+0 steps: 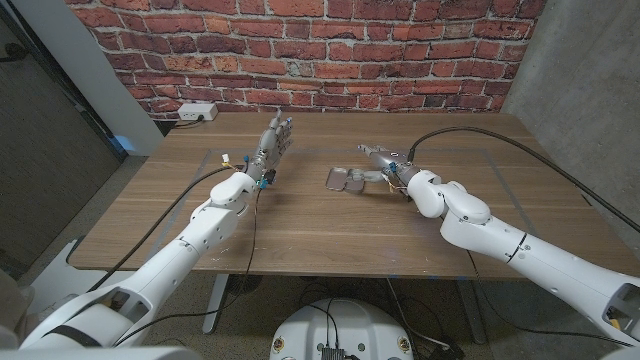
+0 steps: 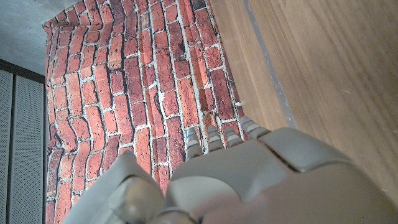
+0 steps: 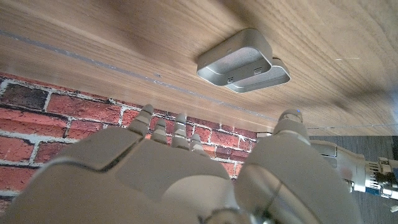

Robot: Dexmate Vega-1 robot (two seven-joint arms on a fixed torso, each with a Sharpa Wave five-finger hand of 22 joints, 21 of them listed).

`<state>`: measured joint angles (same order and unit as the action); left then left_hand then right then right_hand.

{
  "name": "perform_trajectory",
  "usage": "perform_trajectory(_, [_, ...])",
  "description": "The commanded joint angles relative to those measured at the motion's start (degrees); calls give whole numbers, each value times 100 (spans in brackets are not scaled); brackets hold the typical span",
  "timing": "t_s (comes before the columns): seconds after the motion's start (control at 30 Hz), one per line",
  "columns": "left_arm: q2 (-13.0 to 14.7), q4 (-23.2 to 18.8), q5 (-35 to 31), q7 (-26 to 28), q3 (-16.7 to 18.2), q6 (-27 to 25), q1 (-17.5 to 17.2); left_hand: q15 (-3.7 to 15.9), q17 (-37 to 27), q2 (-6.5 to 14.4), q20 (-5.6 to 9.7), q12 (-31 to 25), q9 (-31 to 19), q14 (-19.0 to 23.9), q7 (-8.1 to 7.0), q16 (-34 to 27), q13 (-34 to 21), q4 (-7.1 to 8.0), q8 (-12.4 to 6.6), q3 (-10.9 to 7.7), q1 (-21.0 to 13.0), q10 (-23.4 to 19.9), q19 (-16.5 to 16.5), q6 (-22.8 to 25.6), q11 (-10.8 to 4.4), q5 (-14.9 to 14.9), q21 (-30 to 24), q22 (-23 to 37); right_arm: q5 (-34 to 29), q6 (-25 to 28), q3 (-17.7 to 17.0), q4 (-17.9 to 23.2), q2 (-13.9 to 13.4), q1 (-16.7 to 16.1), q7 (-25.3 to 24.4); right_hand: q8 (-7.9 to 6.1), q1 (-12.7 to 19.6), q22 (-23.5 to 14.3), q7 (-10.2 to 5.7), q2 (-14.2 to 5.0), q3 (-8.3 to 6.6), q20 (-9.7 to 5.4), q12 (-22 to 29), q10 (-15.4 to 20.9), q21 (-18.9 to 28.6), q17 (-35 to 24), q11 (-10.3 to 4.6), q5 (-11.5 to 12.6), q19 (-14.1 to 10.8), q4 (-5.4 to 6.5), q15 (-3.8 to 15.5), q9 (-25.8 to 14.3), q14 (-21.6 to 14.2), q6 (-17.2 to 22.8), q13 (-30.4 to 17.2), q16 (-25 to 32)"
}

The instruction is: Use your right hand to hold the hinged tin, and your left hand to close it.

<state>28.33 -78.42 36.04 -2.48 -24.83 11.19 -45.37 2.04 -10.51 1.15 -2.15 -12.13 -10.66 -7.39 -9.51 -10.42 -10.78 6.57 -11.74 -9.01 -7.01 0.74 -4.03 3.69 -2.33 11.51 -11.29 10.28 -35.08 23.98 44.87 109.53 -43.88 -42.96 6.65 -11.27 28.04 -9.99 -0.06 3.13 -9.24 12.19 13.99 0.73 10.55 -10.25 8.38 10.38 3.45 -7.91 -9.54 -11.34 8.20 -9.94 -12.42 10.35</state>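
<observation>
Head view: hinged tin [image 1: 347, 179] lies open mid-surface [image 1: 300, 225], just beside the right hand [image 1: 385, 165], which seems to hover fingers apart, holding nothing; contact unclear. Left hand [image 1: 272, 145] raised well apart, fingers extended, empty. Left wrist view: left hand [image 2: 249, 180] faces brick wall [image 2: 143, 81]. Right wrist view: right hand [image 3: 186, 174] near the tin [image 3: 244, 62], both halves visible.
</observation>
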Motion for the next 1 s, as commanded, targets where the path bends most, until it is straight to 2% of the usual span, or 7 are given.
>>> perform_trajectory(0.03, [-12,-24,2,40,-5,-4,-31,63,-14,-18,-19,-13,-18,-35,-1,-29,-31,-8,-33,25,18,-21,-44,39,-24,33,-5,6,-95,-287,195,-285,58,201,103,4,94,-12,51,-29,-8,19,10,-57,-10,-22,57,7,58,-29,-10,-8,60,-755,-17,-7])
perform_trajectory(0.27, [-2,-47,-5,56,-2,-17,-31,64,-14,-17,-17,-13,-17,-36,0,-30,-31,-6,-28,33,23,-23,-43,43,-26,35,-6,6,-139,-429,218,-405,70,272,142,22,141,-12,95,-48,-26,17,1,-100,-9,-23,62,12,83,-38,-7,-9,69,-839,-24,3])
perform_trajectory(0.37, [7,-61,-8,55,-7,-30,-35,63,-14,-16,-19,-13,-17,-33,-1,-31,-31,-5,-24,36,25,-23,-44,41,-22,36,-6,6,-200,-450,242,-451,87,280,124,-3,179,-13,15,-63,-41,14,11,-95,-5,-22,38,15,90,-46,2,-9,64,-802,-29,12])
perform_trajectory(0.6, [8,-89,-17,69,-11,-36,-36,68,-14,-15,-21,-13,-17,-38,2,-30,-31,-3,-18,44,30,-24,-45,40,-30,37,-7,6,-251,-524,280,-576,147,325,135,-10,233,-13,51,-87,-64,11,25,-78,1,-22,22,17,92,-57,20,-8,52,-811,-34,23])
perform_trajectory(0.77, [-13,-93,-5,78,-9,-26,-39,61,-15,-15,-21,-10,-17,-45,2,-29,-31,-2,-16,51,34,-17,-44,45,-8,39,-7,6,-281,-588,278,-605,147,316,85,-30,293,-13,6,-111,-88,5,43,-53,14,-20,1,18,75,-69,-22,-8,-8,-784,-39,47])
perform_trajectory(1.0, [-15,-100,-14,71,-26,-39,-35,60,-17,-19,-24,-12,-18,-43,-11,-32,-31,10,0,68,58,-23,-48,20,-12,41,-8,7,-302,-773,302,-672,114,353,150,-28,345,-12,26,-140,-113,2,58,-32,25,-19,-19,18,53,-77,-3,-8,-13,-806,-44,48])
